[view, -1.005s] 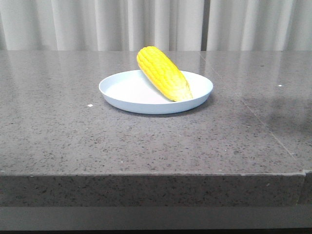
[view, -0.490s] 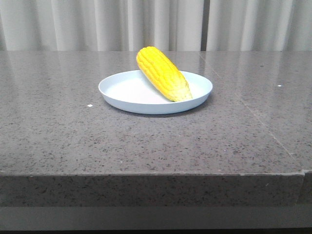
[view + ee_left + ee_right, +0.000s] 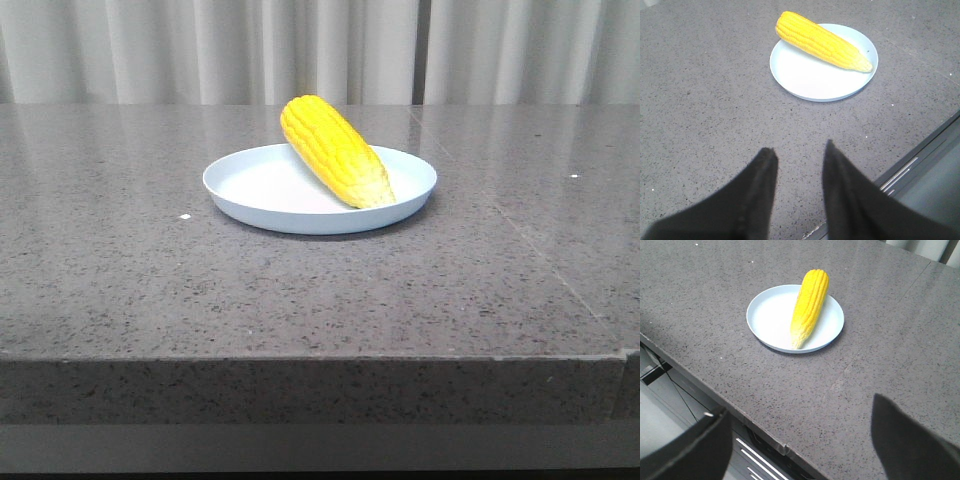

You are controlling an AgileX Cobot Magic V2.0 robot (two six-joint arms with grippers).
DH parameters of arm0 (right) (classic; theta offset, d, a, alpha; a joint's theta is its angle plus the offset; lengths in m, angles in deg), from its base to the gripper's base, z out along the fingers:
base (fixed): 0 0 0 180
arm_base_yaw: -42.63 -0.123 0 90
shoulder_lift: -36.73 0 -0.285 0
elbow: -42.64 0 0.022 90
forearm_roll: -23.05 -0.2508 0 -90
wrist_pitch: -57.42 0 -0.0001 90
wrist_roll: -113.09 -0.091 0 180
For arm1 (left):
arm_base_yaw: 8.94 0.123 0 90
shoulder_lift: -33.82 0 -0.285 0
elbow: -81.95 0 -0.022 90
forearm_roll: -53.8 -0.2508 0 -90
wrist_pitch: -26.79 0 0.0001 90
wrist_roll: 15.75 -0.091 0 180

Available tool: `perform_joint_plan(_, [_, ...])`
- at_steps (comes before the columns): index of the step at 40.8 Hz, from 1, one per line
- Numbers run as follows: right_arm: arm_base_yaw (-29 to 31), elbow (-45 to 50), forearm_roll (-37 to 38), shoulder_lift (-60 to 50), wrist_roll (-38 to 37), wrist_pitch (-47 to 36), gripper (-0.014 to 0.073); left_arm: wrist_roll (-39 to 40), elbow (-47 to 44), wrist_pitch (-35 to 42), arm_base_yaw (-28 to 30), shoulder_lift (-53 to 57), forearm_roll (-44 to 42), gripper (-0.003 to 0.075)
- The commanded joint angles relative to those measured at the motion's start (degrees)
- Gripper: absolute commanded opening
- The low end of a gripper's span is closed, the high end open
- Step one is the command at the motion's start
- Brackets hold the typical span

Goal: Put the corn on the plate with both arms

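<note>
- Basically done: corn (image 3: 335, 150) lies on the plate (image 3: 250, 205), thick end propped over the far rim, pale tip down inside near the right rim.
- Cob sits diagonally, tilted, not flat. Looks stable enough, but it could roll if bumped — my read only.
- Plate sits on the grey table (image 3: 150, 290), roughly centre, well back from the front edge.
- Nothing touching corn or plate; neither arm shows in the front view.
- Left gripper (image 3: 797, 152): fingers spread, nothing between them, hanging over bare table, well apart from the plate.
- Right gripper (image 3: 800, 415): fingers spread wide, empty, out over the table's front edge, well apart from the plate.
- Left to do, as I judge it: nothing on placement. At most park the arms; optional nudge to seat the cob fully inside the rim.
- Writing: none readable. No brands or labels on corn, plate, table or grippers.
- Background is plain pale curtain (image 3: 320, 50), no markings.
</note>
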Motion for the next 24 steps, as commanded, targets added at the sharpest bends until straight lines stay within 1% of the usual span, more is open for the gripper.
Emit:
perform_joint_plan(1, [0.00,-1.21,-0.53,0.34,0.62,-3.91,0.0466,0.58,1.48,4.31,-0.45,-0.21,0.20,0.0074])
perform_joint_plan(3, [0.00,-1.21,-0.53,0.34,0.62,-3.86,0.0358,0.58,1.48,4.31,-0.45,-0.21,0.20,0.0019])
perform_joint_plan(5, [0.00,-1.21,-0.53,0.34,0.62,-3.86,0.0281,0.58,1.48,4.31,-0.45,-0.21,0.20,-0.0021])
perform_joint_plan(7, [0.00,-1.21,-0.53,0.34,0.62,-3.86,0.0183,0.58,1.48,4.31,-0.45,-0.21,0.20,-0.0020])
perform_joint_plan(10, [0.00,-1.21,-0.53,0.34,0.62,-3.86,0.0061,0.58,1.48,4.31,-0.45,-0.21,0.20,-0.0020])
perform_joint_plan(13, [0.00,-1.21,-0.53,0.34,0.62,-3.86,-0.0043,0.58,1.48,4.31,-0.45,-0.21,0.20,-0.0020])
perform_joint_plan(15, [0.00,-1.21,-0.53,0.34,0.62,-3.91,-0.0094,0.58,1.48,4.31,-0.45,-0.21,0.20,-0.0020])
perform_joint_plan(17, [0.00,-1.21,-0.53,0.34,0.62,-3.91,-0.0082,0.58,1.48,4.31,-0.45,-0.21,0.20,-0.0020])
perform_joint_plan(24, [0.00,-1.21,-0.58,0.34,0.62,-3.74,-0.0087,0.58,1.48,4.31,-0.45,-0.21,0.20,-0.0020])
